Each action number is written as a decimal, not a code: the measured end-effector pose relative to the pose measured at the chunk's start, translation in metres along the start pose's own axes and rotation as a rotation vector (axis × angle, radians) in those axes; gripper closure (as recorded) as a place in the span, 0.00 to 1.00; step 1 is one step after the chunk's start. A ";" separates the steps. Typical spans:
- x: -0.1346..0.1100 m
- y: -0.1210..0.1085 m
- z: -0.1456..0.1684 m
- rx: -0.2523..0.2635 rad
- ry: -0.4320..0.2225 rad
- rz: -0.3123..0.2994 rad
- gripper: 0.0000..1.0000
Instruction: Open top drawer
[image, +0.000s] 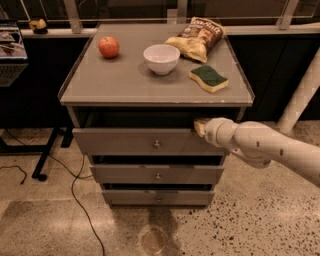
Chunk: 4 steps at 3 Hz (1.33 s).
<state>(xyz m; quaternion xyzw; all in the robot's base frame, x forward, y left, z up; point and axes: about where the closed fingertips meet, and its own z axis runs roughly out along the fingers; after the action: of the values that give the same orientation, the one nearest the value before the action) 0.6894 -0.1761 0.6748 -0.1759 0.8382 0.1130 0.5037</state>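
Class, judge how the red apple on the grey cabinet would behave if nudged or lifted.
The apple looks round and smooth, so a nudge would probably roll it across the flat cabinet top. It seems firm, likely keeping its shape when lifted. The gripper sits at the upper right edge of the top drawer, away from it.
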 end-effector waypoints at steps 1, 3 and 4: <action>-0.003 0.000 -0.002 0.000 0.000 0.000 1.00; -0.001 0.009 -0.008 -0.023 0.041 0.036 1.00; 0.002 0.020 -0.016 -0.046 0.077 0.067 1.00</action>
<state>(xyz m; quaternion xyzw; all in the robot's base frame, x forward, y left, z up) 0.6677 -0.1635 0.6807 -0.1636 0.8595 0.1421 0.4629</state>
